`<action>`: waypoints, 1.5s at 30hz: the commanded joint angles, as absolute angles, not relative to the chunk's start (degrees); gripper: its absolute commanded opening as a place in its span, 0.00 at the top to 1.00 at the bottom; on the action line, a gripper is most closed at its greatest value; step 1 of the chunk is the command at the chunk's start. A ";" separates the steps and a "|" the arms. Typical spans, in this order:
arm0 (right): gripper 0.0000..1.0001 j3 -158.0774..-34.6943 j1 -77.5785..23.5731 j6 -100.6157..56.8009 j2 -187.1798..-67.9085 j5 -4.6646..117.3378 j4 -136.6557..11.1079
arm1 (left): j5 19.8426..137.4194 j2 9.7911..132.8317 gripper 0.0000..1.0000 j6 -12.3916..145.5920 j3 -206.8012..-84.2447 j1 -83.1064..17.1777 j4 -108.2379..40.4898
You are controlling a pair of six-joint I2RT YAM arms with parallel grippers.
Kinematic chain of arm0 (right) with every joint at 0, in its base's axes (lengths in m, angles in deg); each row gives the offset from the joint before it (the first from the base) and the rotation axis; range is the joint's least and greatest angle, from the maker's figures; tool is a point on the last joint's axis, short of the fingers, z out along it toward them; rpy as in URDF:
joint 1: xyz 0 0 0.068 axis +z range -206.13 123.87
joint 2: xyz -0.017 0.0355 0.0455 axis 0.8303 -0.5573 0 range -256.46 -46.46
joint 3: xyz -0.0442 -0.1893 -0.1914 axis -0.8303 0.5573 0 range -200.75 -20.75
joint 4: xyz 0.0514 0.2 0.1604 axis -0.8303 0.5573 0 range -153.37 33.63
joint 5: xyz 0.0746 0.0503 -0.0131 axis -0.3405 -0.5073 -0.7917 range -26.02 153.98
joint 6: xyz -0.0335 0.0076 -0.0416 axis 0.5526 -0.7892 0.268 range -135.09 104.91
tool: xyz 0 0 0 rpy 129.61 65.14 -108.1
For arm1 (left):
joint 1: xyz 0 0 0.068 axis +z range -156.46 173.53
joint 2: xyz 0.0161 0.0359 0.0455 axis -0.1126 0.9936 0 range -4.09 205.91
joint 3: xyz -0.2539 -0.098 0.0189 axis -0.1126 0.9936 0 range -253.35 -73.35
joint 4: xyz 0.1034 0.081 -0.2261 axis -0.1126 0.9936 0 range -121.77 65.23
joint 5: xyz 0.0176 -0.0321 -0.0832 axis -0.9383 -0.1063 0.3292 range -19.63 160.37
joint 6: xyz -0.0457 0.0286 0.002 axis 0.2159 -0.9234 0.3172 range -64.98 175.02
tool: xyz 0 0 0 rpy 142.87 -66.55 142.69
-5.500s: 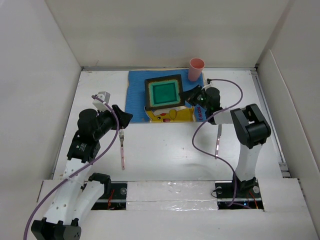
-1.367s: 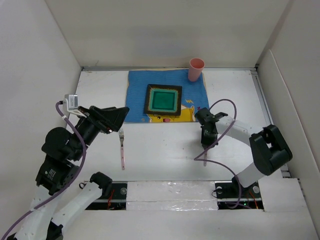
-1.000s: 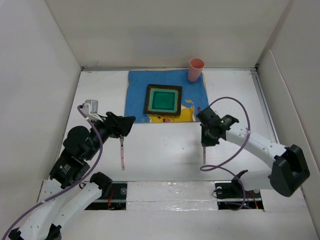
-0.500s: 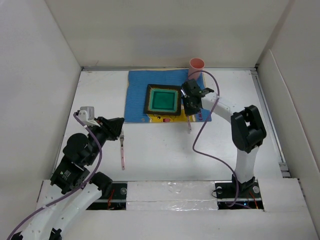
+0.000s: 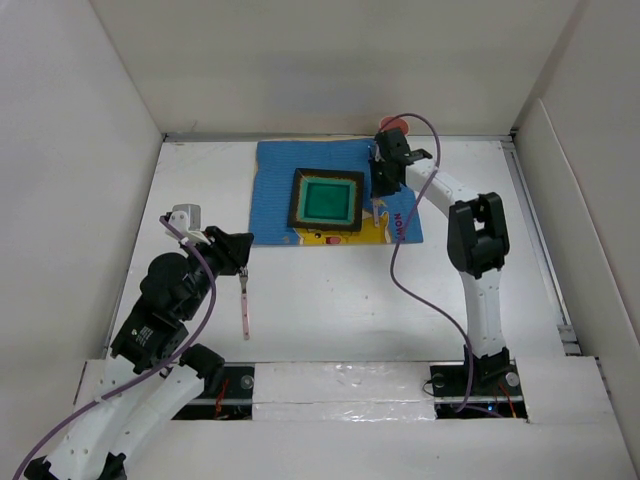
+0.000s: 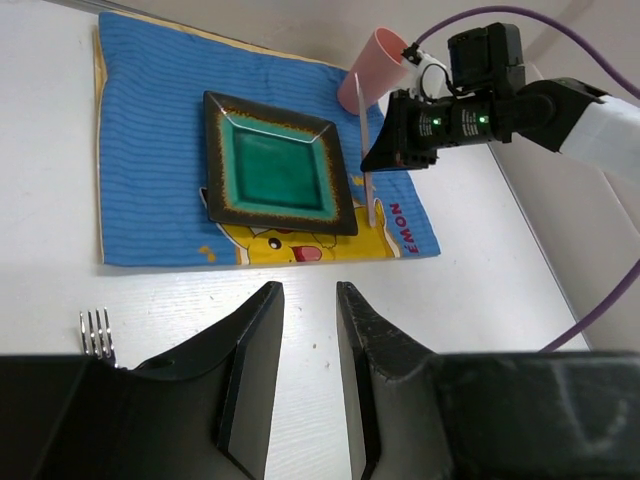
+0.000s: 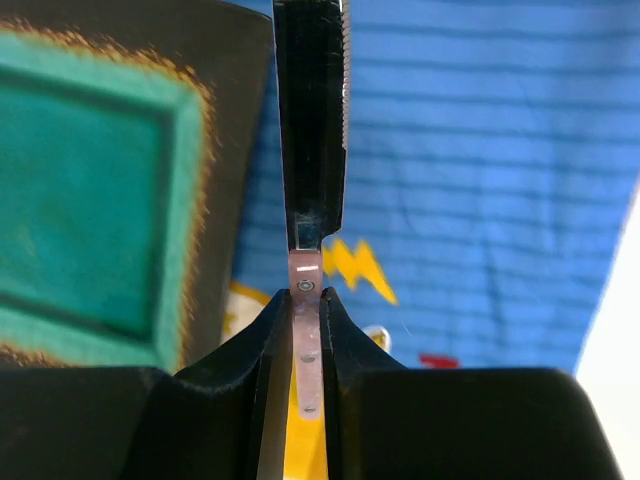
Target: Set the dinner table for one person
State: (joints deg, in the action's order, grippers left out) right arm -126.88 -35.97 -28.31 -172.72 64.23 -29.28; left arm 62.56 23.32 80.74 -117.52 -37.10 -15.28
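Dinner table [image 5: 330,290]: broad white tabletop, walled by white panels; bears all the items below.
Placemat [image 5: 272,180]: blue cloth with a yellow cartoon print, lying flat at the far middle of the table.
Plate [image 5: 327,198]: square, dark rim, green centre; sits on the placemat.
Cup [image 6: 378,72]: pink, upright at the placemat's far right corner, largely hidden by the right arm in the top view.
Knife [image 7: 310,150]: dark serrated blade and pink riveted handle; over the right strip of the placemat, just beside the plate's right edge. Contact with the cloth cannot be told.
Right gripper [image 7: 303,300]: fingers pressed together on the knife's handle.
Fork [image 5: 244,305]: pink handle, lying on bare table in front of the placemat's left corner, tines pointing away from the arm bases.
Left gripper [image 6: 308,292]: fingers spread with nothing between them, above the table just beside the fork's tines.
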 commanded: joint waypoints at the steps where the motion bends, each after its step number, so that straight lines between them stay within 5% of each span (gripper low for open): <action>1: 1.00 -131.14 -36.00 -27.57 -174.34 61.69 -29.62 | 62.11 23.50 0.74 79.81 -117.39 -36.79 -17.88; 27: 1.00 -130.53 -37.84 -29.59 -179.62 65.21 -29.18 | 61.76 24.03 0.73 79.98 -117.47 -36.79 -17.71; 33: 0.82 -125.00 -37.85 -31.17 -172.86 64.42 -33.74 | 61.85 24.47 0.72 79.89 -117.47 -36.79 -17.79; 41: 0.58 -116.74 -36.62 -31.53 -160.12 59.94 -39.89 | 58.42 27.01 0.58 80.07 -117.74 -36.79 -16.39; 43: 0.57 -115.50 -36.62 -31.53 -156.52 58.36 -41.39 | 58.24 29.38 0.56 80.51 -117.91 -36.79 -15.51; 45: 0.67 -110.77 -36.09 -31.53 -153.53 57.30 -43.67 | 57.72 31.23 0.55 81.47 -118.09 -36.79 -14.99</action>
